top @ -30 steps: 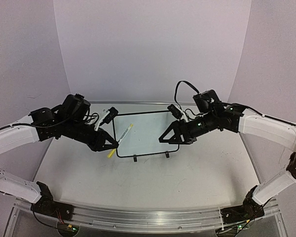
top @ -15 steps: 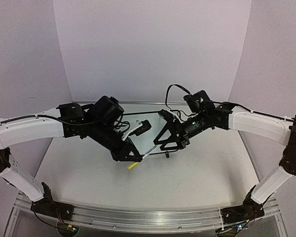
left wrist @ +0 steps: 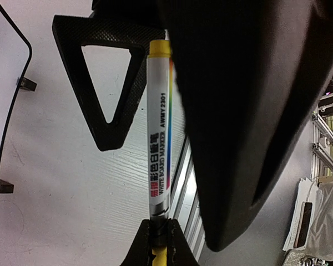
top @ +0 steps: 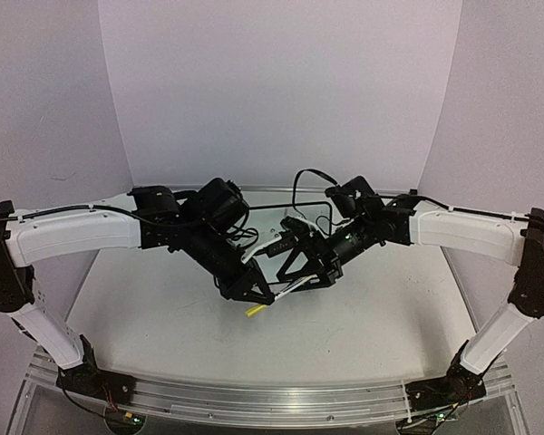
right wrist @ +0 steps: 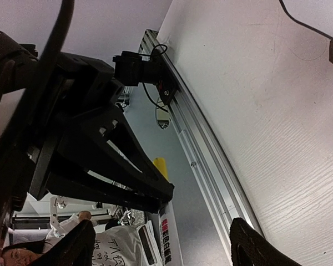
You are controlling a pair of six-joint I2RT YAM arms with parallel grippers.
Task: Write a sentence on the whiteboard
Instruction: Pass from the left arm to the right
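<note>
Left jaws [left wrist: 157, 235]: clamped on the marker [left wrist: 158, 138] near one end, its other yellow end pointing at the right arm.
Right jaws [right wrist: 162, 233]: spread wide, with that yellow end between them, not gripped.
Whiteboard [left wrist: 0, 72]: on the bench [top: 344, 335] behind both arms, mostly hidden; no writing can be made out.
Handling: probably light and stiff, perched on small clip feet, so pen pressure could slide or tip it. Steady it by the frame edge, not the slick face.
Marker grip: smooth barrel; hold it squarely.
</note>
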